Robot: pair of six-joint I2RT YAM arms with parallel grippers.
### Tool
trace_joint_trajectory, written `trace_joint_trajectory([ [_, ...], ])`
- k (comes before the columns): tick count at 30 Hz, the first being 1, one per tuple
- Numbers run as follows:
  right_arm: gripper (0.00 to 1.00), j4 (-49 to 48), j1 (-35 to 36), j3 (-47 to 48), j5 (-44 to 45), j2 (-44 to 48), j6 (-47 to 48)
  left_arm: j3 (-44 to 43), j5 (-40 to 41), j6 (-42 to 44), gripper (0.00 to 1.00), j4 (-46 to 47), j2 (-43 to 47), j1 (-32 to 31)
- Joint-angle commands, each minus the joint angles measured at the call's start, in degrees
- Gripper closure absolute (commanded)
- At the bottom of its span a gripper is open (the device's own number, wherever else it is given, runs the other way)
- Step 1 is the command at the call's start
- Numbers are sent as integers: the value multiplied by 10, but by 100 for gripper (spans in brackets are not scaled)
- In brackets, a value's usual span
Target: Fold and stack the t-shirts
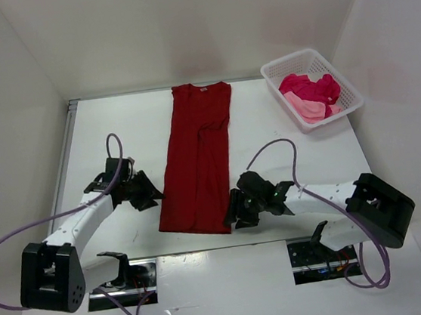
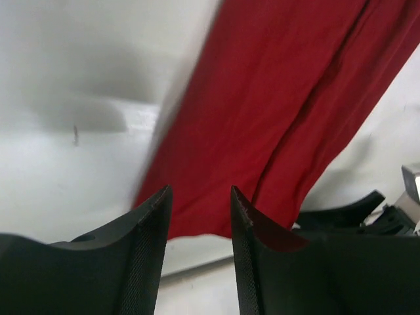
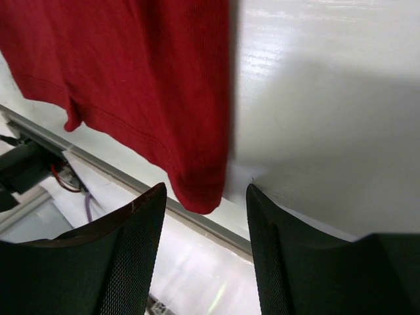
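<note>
High rear overview, two close wrist views, all sharing dark red shirt (image 1: 199, 159)

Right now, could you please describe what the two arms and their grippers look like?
The left arm and right arm both have white link shells with black joint housings and bases. A lavender cable runs from each. The left gripper and right gripper are black, with two tapered fingers whose inner faces carry fine mesh-like texture.
</note>
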State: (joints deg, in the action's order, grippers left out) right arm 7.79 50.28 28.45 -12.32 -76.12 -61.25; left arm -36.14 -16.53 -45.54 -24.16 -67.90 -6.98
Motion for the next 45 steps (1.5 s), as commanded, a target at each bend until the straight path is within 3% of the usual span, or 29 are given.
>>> trace_joint_trajectory([
  [1,42,-35,6,-26,-6,15,-34,4,-3,-36,52,-57,21,-22],
  [9,47,-63,19,-81,0,68,-94,15,37,-90,45,-134,-11,-91],
  [13,49,-69,19,-88,0,62,-99,10,69,-101,32,-136,-40,-83],
  [16,51,-69,19,-82,13,62,-99,32,35,-107,29,-121,-47,-78],
  [19,52,-84,19,-67,13,45,-99,76,18,-122,36,-105,-47,-73],
  [21,54,-90,19,-61,2,18,-93,110,1,-140,46,-77,-39,-66],
  [26,65,-90,19,-49,9,-3,-80,103,9,-134,66,-71,-25,-60],
  [30,72,-85,19,-44,22,4,-80,88,15,-128,72,-77,-20,-60],
  [31,72,-80,19,-44,22,4,-80,88,15,-122,70,-83,-20,-60],
  [34,78,-64,19,-44,29,22,-75,83,15,-122,53,-94,-7,-60],
  [35,78,-56,19,-44,29,22,-75,83,15,-117,41,-103,-7,-60],
  [38,67,-34,19,-44,29,38,-62,78,20,-117,25,-109,0,-60],
  [39,59,-34,19,-38,29,38,-62,78,20,-117,23,-109,7,-60],
  [42,57,-36,19,-38,29,39,-49,78,31,-123,23,-109,13,-60],
  [45,57,-51,19,-26,23,-7,-36,78,43,-135,30,-104,18,-60],
])
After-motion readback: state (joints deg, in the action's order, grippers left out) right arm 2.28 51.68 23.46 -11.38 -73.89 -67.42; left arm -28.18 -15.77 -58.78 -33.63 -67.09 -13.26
